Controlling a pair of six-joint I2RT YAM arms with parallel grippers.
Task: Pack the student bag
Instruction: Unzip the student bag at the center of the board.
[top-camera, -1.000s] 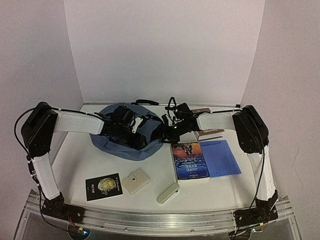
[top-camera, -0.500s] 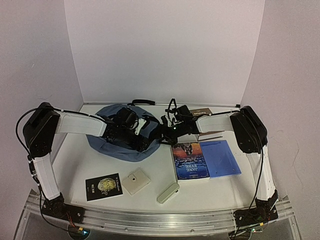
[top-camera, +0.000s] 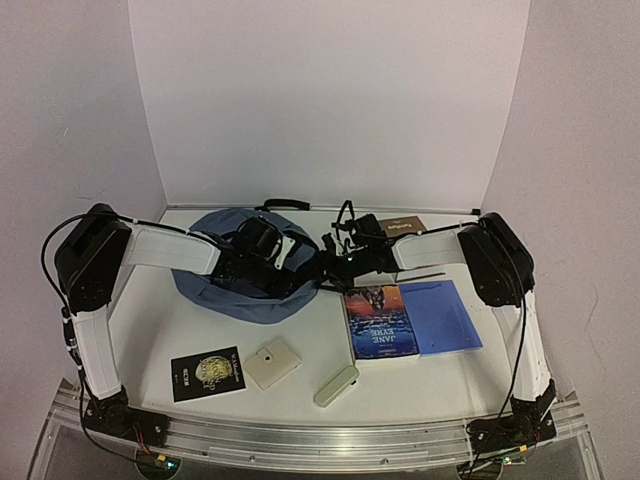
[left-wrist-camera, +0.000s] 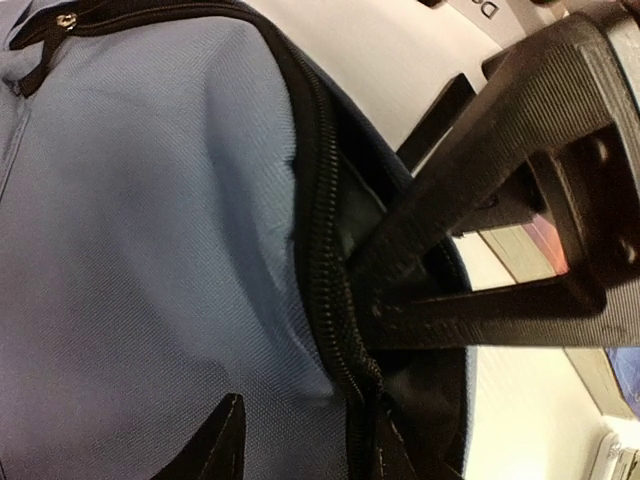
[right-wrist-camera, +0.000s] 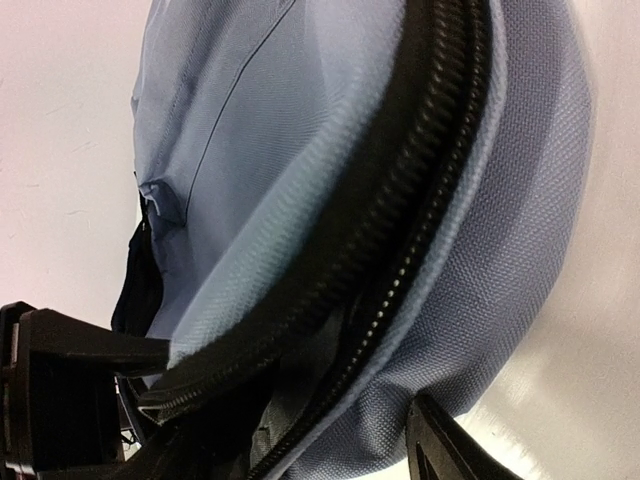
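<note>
One bag (top-camera: 228, 294) lies flat on the table (top-camera: 165, 320) at the back, left of the middle, with both arms reaching in over it from either side. The left gripper (top-camera: 285, 264) and right gripper (top-camera: 326, 268) meet at the bag's right edge, close together over the zipper (left-wrist-camera: 325, 250), which gapes there. In the left wrist view one left fingertip (left-wrist-camera: 222, 445) lies on the outer fabric. The zipper edge runs beside it, but its partner is not clear, so I cannot tell whether that gripper is clamped. The right gripper's fingers (left-wrist-camera: 480, 200) poke into the gap. In the right wrist view one right finger (right-wrist-camera: 450, 440) sits outside the bag's lower lip and the other is lost in the dark opening, so its grip cannot be told either. Around the bag are six loose things. One Jane Eyre book (top-camera: 380, 322) lies just right of the bag with one blue notebook (top-camera: 441, 316) touching its right side. One black book (top-camera: 207, 372), one beige box (top-camera: 272, 362) and one pale green case (top-camera: 336, 385) lie in a row near the front. One brown box (top-camera: 404, 226) sits at the back, behind the right forearm. The arms themselves cover much of the bag's top.
</note>
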